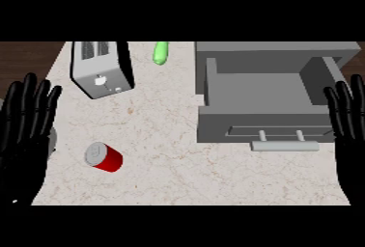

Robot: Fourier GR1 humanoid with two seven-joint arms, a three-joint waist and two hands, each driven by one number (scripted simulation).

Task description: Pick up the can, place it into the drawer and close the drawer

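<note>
Nothing done yet: can [104, 157] standing upright on the bench [178, 144], near the left hand [27, 126] but untouched, well apart from the drawer [265, 103], already pulled open and holding nothing visible. Left hand and right hand [349, 125] both open, fingers straight, resting at the edges. Left to do: grasp, place, close.

We can't read any text anywhere here. The red can [104, 157] stands upright with a plain grey lid toward us and no label or brand showing on its body. The toaster [102, 69] has a few small white marks on its front face, but they're too tiny for us to tell as letters or numbers. The grey drawer [265, 103] carries no writing we can see.
</note>
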